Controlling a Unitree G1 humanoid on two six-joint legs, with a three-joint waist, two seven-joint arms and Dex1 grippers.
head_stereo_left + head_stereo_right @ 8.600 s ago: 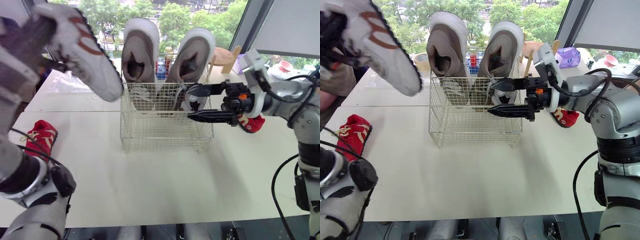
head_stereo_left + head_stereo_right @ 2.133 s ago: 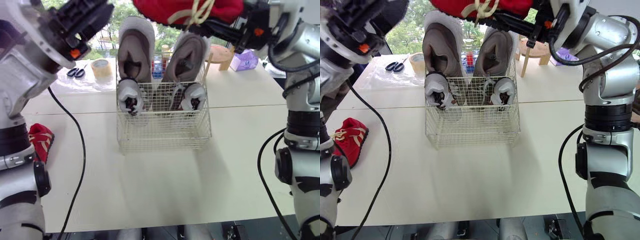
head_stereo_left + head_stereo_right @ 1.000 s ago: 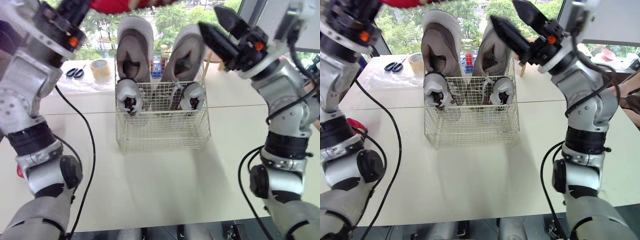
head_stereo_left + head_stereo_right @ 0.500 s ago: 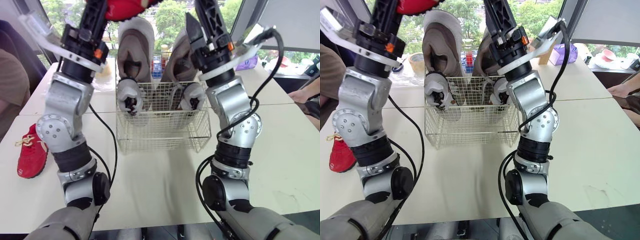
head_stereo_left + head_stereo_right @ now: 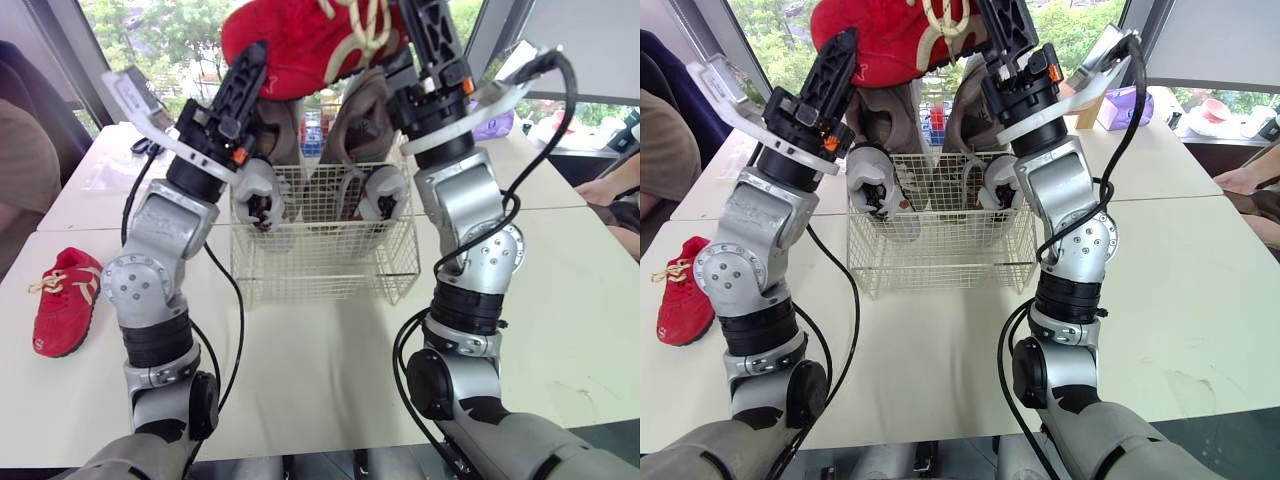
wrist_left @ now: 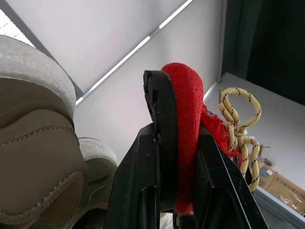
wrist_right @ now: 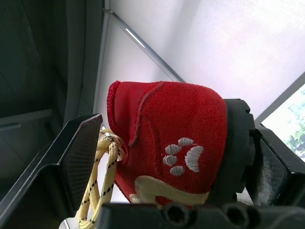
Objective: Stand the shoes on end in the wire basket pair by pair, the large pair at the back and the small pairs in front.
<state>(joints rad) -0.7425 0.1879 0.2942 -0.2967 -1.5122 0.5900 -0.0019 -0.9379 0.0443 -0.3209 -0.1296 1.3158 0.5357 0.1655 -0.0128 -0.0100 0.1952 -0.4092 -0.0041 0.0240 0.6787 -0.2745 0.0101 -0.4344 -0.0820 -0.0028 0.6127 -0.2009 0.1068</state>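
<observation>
**Passing the first red shoe from the left hand to the right above the basket**

The left hand [image 6: 177,119] is clamping tightly on the edge of the small red fabric shoe with yellow laces [image 5: 310,45]. It is holding the shoe high, in the upper middle of the head frames, above the white wire basket [image 5: 320,270]. The right hand [image 7: 162,138] is reaching up to the same shoe from the other side; I cannot tell whether it is really gripping.

In the basket the large grey-beige pair [image 5: 365,110] is standing on end along the back. The small white and grey pair [image 5: 258,195] is standing just in front of it, one shoe at each side. The nearest strip of the basket is looking free. The second red shoe [image 5: 65,300] is lying on the pale bench [image 5: 320,380] at the left edge of the frame, well apart from the basket.

I judge that the step in hand is passing this red shoe to the right hand, before placing it. To do it well, only one hand should be carrying the shoe on the way down, so the other should be letting go completely before the lowering begins. The shoe should be turning on end and then going straight down into the free front strip, close to one side wall, so that room is remaining for its partner. The loose laces are hanging free and may catch on the wire rim, so a slow, vertical entry seems safer. Touching the white shoes could tip them over.
</observation>
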